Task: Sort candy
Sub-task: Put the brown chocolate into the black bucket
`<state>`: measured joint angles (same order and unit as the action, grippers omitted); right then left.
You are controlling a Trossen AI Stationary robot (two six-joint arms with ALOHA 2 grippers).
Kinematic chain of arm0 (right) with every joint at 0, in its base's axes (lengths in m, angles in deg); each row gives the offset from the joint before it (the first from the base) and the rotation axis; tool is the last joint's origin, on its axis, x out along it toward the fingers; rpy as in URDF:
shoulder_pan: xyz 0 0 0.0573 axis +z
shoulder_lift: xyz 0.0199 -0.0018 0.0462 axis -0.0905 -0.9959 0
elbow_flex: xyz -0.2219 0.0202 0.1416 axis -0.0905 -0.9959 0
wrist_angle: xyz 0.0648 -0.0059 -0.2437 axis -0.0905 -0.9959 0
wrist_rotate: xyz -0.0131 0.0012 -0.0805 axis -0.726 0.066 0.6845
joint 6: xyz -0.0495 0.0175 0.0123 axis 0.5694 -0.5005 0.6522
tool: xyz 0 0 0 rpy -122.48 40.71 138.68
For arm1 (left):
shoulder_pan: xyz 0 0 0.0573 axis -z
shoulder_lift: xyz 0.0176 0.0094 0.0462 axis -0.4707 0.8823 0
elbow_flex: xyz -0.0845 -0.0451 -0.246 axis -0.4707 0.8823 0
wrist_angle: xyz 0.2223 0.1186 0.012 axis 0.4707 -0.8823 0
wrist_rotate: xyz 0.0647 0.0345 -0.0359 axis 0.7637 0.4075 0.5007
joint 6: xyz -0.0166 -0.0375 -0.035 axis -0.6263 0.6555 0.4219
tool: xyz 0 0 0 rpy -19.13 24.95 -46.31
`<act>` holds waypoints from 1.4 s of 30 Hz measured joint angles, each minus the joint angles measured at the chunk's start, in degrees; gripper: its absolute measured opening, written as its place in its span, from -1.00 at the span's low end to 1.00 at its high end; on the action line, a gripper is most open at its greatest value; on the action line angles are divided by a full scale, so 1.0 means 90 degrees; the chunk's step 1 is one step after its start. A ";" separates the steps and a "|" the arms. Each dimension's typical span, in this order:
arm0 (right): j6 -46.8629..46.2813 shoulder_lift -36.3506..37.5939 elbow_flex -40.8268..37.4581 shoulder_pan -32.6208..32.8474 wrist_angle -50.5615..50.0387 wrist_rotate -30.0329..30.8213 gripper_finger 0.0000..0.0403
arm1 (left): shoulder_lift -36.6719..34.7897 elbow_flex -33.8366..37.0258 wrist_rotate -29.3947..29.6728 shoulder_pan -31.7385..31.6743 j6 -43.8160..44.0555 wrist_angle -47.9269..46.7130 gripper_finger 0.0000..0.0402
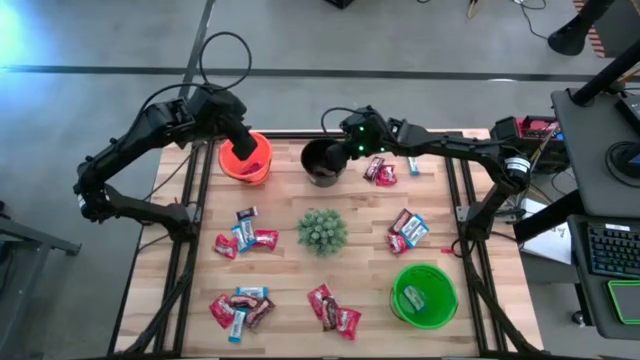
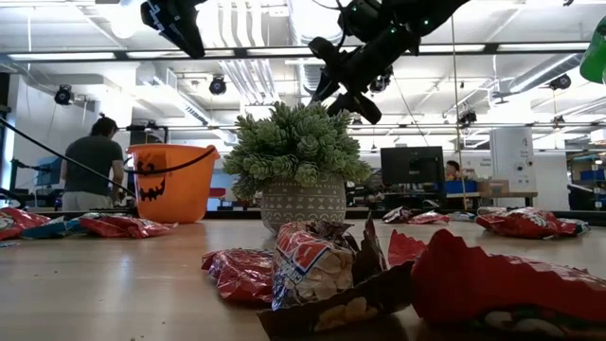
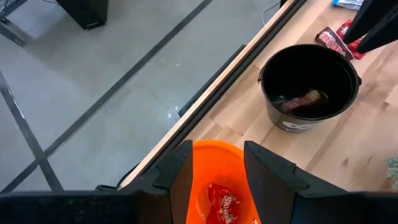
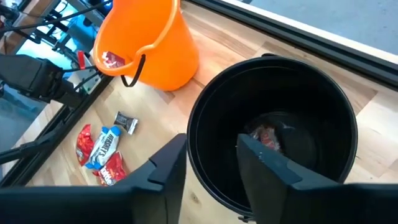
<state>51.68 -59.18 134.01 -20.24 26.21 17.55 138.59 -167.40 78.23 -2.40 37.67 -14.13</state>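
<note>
Tools (image 1: 243, 150) (image 1: 336, 152) poised over buckets

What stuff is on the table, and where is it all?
Orange bucket: one, back left, a red candy inside.
Black bucket: one, back middle, a brown candy inside.
Green bucket: one, front right.
Plant: one, green, table middle.
Candy: five loose piles in red, light blue and brown: back right, right, left, front left, front middle.
Person: one, dark shirt, in the room behind.
Left end effector: open, empty, above the orange bucket.
Right end effector: open, empty, above the black bucket.
</note>
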 joint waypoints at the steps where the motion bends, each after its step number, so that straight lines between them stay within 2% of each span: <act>1: 0.0002 0.0008 -0.0002 0.0000 -0.0001 0.0000 -0.30 | -0.0002 0.0000 0.0000 -0.0002 0.0000 0.0000 -0.37; 5: 0.0053 0.0059 -0.0002 -0.0010 -0.0002 -0.0002 -0.27 | -0.0005 0.0000 -0.0139 0.0000 0.0021 -0.0003 -0.33; 10: 0.0129 0.0164 -0.0004 -0.0010 -0.0120 -0.0006 -0.27 | -0.0019 -0.0025 -0.0352 0.0000 0.0121 -0.0141 -0.18; 13: 0.0394 0.0278 -0.0004 -0.0012 -0.0387 -0.0002 -0.26 | 0.0017 -0.0269 -0.0422 0.0000 0.0226 -0.0651 -0.08; 20: 0.0957 0.0620 -0.0009 -0.0099 -0.1106 0.0001 -0.26 | 0.0049 -0.0457 -0.1375 0.0049 0.0194 -0.1902 -0.05; 24: 0.1007 0.0846 -0.0009 -0.0205 -0.1453 0.0008 -0.26 | 0.0053 -0.0309 -0.2080 0.0215 0.0192 -0.1958 -0.05; 35: 0.1314 0.1652 -0.0009 -0.0486 -0.2288 0.0193 -0.26 | 0.0058 0.0671 -0.2198 0.1084 0.0240 -0.1896 -0.05; 42: 0.0942 0.2389 -0.0009 -0.0483 -0.2434 0.0192 -0.26 | 0.0049 0.1515 -0.2215 0.1682 0.0225 -0.1705 -0.05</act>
<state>60.17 -37.67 133.92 -24.59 4.31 19.28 139.04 -153.77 58.29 12.74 39.69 -29.47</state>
